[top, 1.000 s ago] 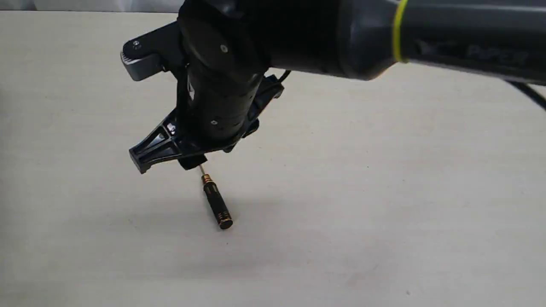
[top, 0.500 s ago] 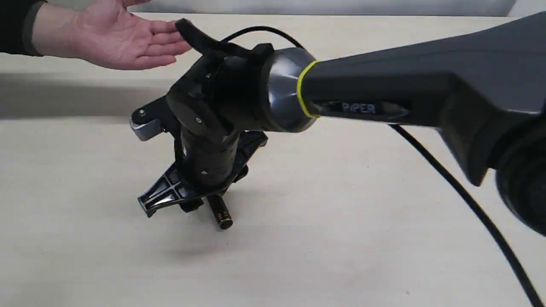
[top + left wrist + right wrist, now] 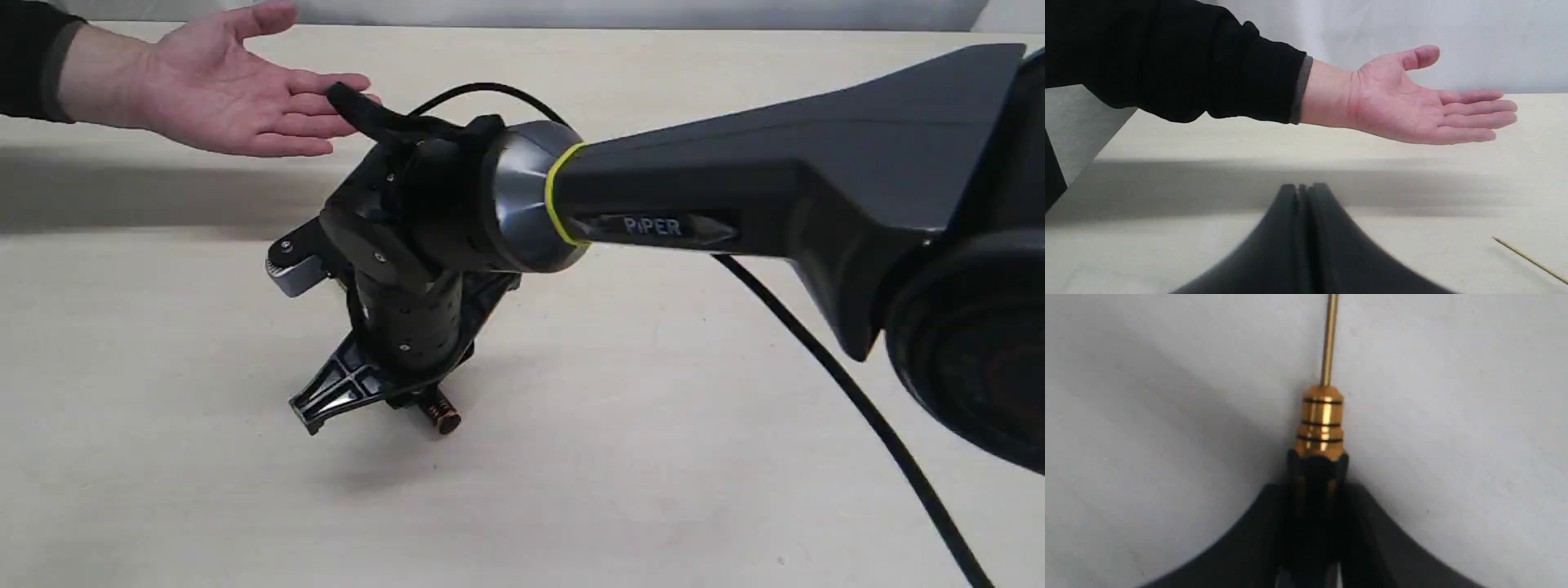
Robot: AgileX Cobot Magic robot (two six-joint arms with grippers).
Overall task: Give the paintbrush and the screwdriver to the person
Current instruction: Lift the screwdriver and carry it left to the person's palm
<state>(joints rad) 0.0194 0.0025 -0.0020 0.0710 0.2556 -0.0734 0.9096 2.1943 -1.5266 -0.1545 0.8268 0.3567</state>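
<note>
The screwdriver (image 3: 1322,424) lies low at the table, its black handle clamped between the fingers of my right gripper (image 3: 1316,490); the gold collar and thin shaft stick out beyond the fingertips. In the exterior view the right gripper (image 3: 412,400) points down at left of centre, and only the handle's ringed end (image 3: 442,419) shows beneath it. The person's hand (image 3: 237,86) is held palm up at the far left, above the table and behind the right wrist. My left gripper (image 3: 1304,192) is shut and empty, facing that hand (image 3: 1412,106). The paintbrush is out of view.
The right arm's long black link (image 3: 775,196) and its cable (image 3: 857,400) cross the right half of the pale table (image 3: 653,457). A thin golden rod (image 3: 1529,259), probably the screwdriver's shaft, lies on the table in the left wrist view.
My right gripper came down over the screwdriver and shut on its handle, nudging the handle's end slightly right. The person's open hand came into view at the far left.
</note>
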